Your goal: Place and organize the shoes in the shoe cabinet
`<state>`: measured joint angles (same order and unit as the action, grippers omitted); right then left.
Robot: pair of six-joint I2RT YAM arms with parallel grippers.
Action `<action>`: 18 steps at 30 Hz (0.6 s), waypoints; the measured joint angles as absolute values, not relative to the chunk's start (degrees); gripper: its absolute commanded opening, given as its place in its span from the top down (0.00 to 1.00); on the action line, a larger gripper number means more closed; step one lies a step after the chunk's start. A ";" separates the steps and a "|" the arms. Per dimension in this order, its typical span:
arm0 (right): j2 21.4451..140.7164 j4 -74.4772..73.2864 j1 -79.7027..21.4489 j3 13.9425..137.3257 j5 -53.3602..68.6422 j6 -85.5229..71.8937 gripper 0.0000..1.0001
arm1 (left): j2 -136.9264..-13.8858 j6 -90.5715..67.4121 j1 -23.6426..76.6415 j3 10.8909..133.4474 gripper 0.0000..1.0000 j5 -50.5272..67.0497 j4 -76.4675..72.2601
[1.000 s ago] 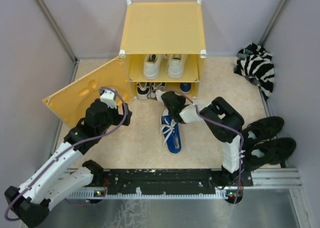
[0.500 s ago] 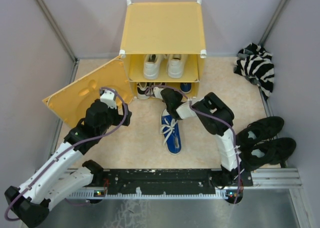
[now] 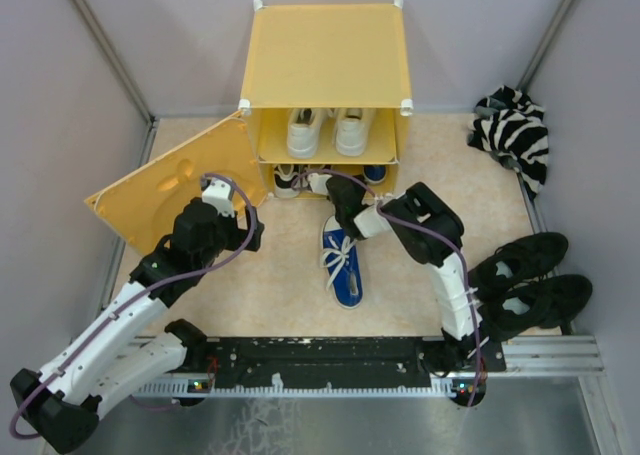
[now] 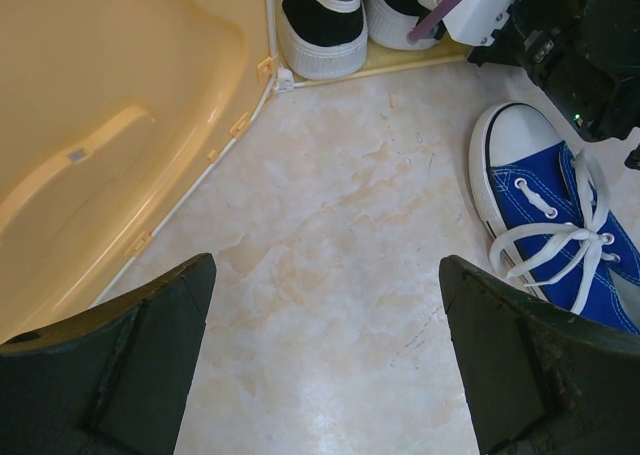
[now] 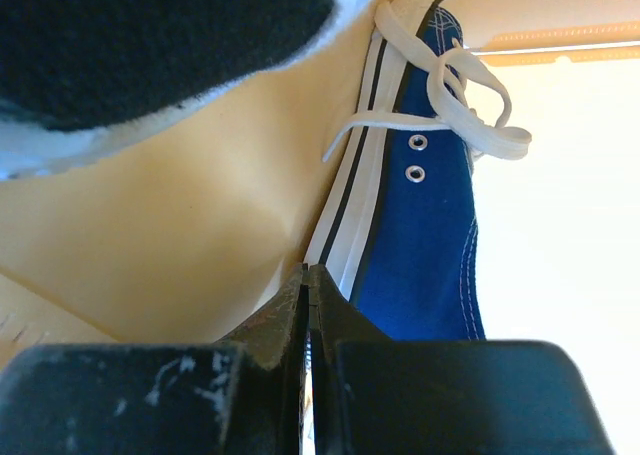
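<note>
Floor [image 3: 270, 295]: beige, marbled; blue shoe [image 3: 342, 260] lay on it.
Walls [image 3: 180, 45]: pale lilac.
Left gripper [image 4: 325, 275]: spread, empty.
Right gripper [image 5: 308, 287]: pressed together at shoe cabinet [image 3: 325, 65] mouth.

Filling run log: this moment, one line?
left end effector open; right end effector shut by blue sneaker in shoe cabinet; other blue sneaker on table

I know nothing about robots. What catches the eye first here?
A big yellow-orange plastic cube cabinet stands open at the back, a pair of white sneakers on its upper shelf. In front of it one bright blue sneaker with white laces lies alone, while the right gripper, shut, pokes into the lower compartment beside the other blue sneaker.
</note>
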<state>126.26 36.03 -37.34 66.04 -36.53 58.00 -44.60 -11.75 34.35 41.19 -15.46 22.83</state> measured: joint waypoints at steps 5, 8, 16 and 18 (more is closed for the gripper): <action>126.26 37.15 -36.97 65.45 -36.56 58.06 1.00 | -44.62 -11.75 34.24 41.19 0.01 -15.44 22.83; 126.26 37.36 -36.05 65.12 -37.23 58.37 1.00 | -44.62 -11.75 34.24 41.19 0.01 -15.46 22.85; 125.78 37.34 -35.94 64.10 -35.79 57.47 1.00 | -44.62 -11.75 34.24 41.19 0.01 -15.46 22.85; 125.01 37.01 -35.92 63.24 -35.27 57.04 1.00 | -44.62 -11.75 34.24 41.19 0.01 -15.44 22.85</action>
<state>125.01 37.01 -35.92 63.24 -35.27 57.04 -44.62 -11.75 34.24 41.19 -15.44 22.85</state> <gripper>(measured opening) 0.003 0.990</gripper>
